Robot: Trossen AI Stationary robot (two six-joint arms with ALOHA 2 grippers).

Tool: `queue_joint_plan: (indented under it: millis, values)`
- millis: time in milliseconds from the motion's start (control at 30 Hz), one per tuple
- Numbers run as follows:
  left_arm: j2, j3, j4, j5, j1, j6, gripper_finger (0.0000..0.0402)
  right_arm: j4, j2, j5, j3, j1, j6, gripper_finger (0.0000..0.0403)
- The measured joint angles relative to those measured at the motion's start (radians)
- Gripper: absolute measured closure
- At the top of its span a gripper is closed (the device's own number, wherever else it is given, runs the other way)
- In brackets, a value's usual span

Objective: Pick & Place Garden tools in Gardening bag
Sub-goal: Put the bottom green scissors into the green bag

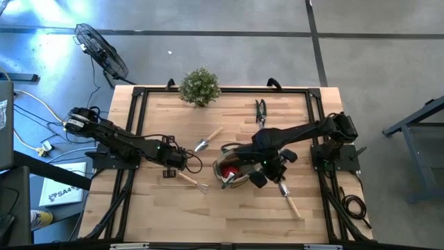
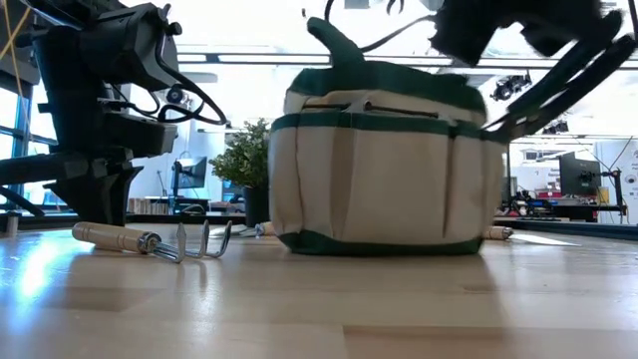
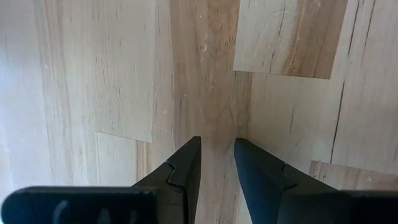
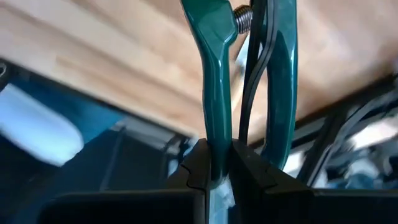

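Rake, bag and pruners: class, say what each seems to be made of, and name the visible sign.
Rake: pale, matte handle looks like wood; the shiny grey tines look like metal.
Gardening bag: apparently woven fabric, tan with green trim; it shows seams and soft pockets.
Pruners, clamped in the right gripper: glossy green handles, plastic or coated; bolt looks like metal.

The right tool (image 4: 217, 163) is clamped on one handle of the green-handled pruners (image 4: 214, 68).
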Motion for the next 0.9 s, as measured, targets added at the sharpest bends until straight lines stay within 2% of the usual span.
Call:
queue_joint_plan:
  millis: [300, 400, 600, 900]
  values:
    - [0.0, 0.0, -0.001, -0.002, 0.0, 0.0, 0.0302, 0.002, 0.0, -0.383, 0.0, 0.138, 0.262, 0.0377]
    - [0.0, 0.0, -0.001, -0.003, 0.0, 0.0, 0.0302, 0.027, 0.0, -0.479, 0.0, 0.177, 0.333, 0.0377]
    - [0.0, 0.0, 0.0, -0.004, 0.0, 0.013, 0.0302, 0.063, 0.0, -0.481, 0.0, 0.182, 0.358, 0.0377]
    - [0.0, -0.001, 0.007, -0.011, 0.0, 0.048, 0.0302, 0.053, 0.0, -0.468, 0.0, 0.08, 0.275, 0.0377]
